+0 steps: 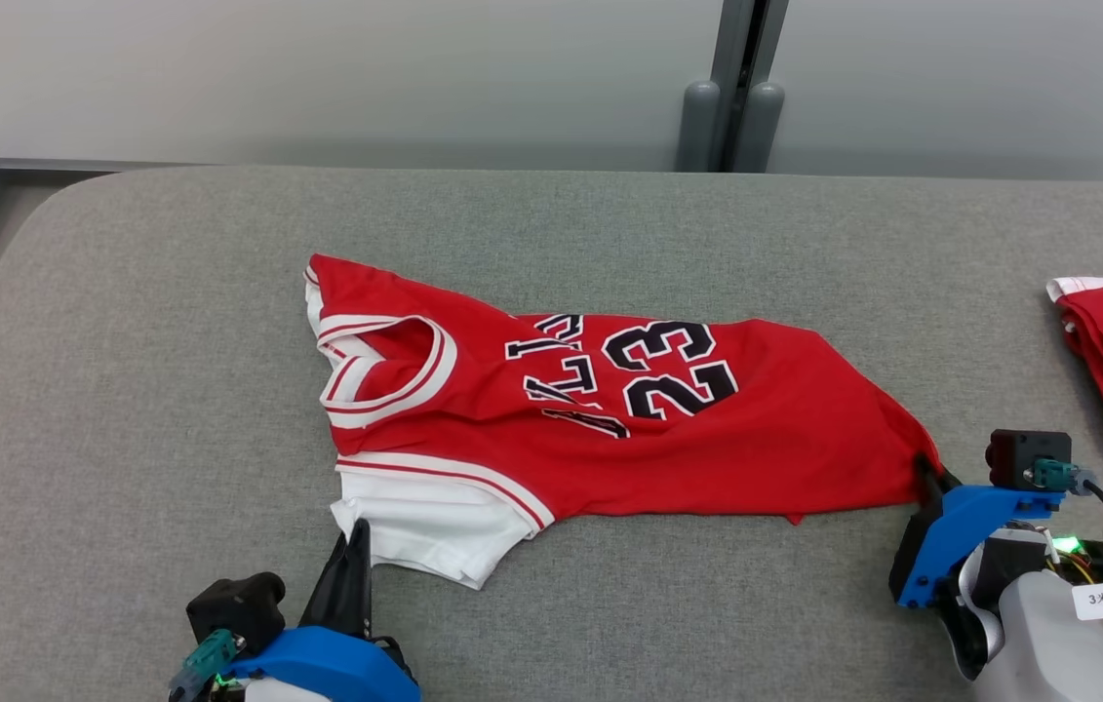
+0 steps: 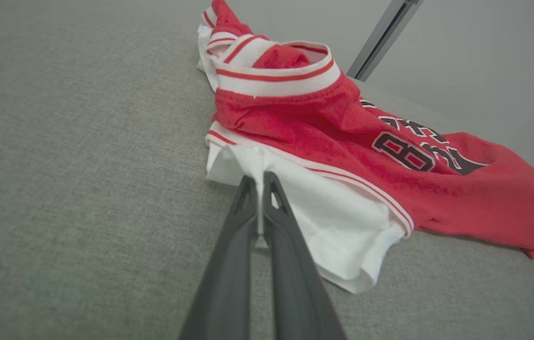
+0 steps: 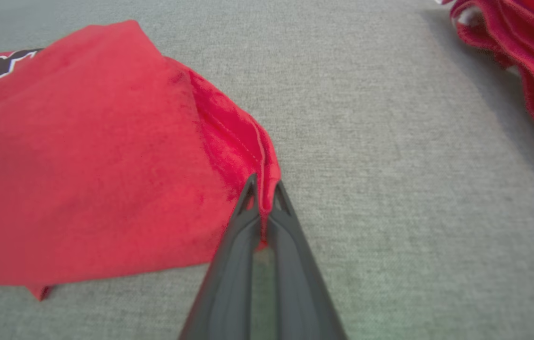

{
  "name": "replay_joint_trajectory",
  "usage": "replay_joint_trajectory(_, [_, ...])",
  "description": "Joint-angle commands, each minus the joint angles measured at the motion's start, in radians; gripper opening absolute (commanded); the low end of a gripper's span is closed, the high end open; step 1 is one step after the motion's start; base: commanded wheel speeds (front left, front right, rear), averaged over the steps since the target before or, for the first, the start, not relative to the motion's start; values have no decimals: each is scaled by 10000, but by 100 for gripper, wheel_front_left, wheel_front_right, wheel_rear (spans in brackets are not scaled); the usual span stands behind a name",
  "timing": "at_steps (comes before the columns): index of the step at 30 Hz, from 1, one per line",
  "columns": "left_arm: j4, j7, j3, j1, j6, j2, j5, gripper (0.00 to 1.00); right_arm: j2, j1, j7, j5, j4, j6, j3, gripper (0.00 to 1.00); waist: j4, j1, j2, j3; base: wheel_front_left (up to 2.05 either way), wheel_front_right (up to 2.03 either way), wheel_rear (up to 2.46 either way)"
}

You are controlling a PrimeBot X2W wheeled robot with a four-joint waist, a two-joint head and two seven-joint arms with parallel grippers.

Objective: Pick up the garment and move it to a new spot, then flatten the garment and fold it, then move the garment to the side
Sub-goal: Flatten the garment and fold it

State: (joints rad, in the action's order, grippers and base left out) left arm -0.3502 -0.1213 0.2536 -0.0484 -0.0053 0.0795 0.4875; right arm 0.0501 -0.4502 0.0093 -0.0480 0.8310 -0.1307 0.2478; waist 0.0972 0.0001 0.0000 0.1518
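The left gripper [image 2: 259, 185] was shut on the white sleeve edge of the jersey [image 1: 610, 419] and the right gripper [image 3: 263, 191] on its red hem corner, with the jersey lying on the table [image 1: 122, 390] between them. Both nips looked thin, so a pull might slip a corner free or sweep the second garment [image 3: 531, 56] beyond the right gripper. The wrist views showed cloth caught at the very fingertips, while the head view gave the crumpled span between.
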Motion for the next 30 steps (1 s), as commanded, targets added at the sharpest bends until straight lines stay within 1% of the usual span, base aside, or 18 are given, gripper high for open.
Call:
replay_joint_trajectory(1, [134,-66,-29,-52,1,65,37,0,11,-171,-118,205,93,-1,-113,0,-85,-1,0,-79,0,0,0])
replay_joint_trajectory(4, [521,-124,-71,-185,-60,127,100,0,8,-291,-316,1037,89,-1,-481,0,-227,-1,0,-256,0,0,0])
replay_joint_trajectory(7, [1180,-100,-213,-400,-222,257,280,0,9,-316,-298,2056,-212,-1,-1052,0,-396,-1,0,-497,0,0,0])
replay_joint_trajectory(10, [2093,78,-432,-688,-354,464,514,0,11,-161,-101,2959,-959,-1,-1625,0,-582,-1,0,-789,0,0,0])
replay_joint_trajectory(12, [2816,296,-575,-946,-399,653,639,0,29,44,171,3449,-1701,-1,-1957,0,-718,-1,0,-1004,0,0,0])
replay_joint_trajectory(15, [3956,789,-762,-1420,-441,1044,757,0,101,324,779,4395,-3150,-1,-2340,0,-899,-1,0,-1306,0,0,0])
replay_joint_trajectory(18, [5085,1389,-996,-2096,-435,1418,893,0,304,633,1543,5255,-4881,-1,-2450,0,-1050,-1,0,-1544,0,0,0])
replay_joint_trajectory(19, [5781,1801,-1110,-2662,-410,1634,1009,0,384,833,2017,5699,-6103,-1,-2350,0,-1129,-1,0,-1654,0,0,0])
replay_joint_trajectory(24, [6991,2723,-1341,-4192,-366,2006,1287,0,319,1134,3087,6351,-8946,-1,-1627,0,-1281,-1,0,-1712,0,0,0])
replay_joint_trajectory(30, [7642,3499,-1291,-6172,-429,2324,1269,0,105,1097,4193,6630,-11881,-1,-602,0,-1482,-1,0,-1624,0,0,0])
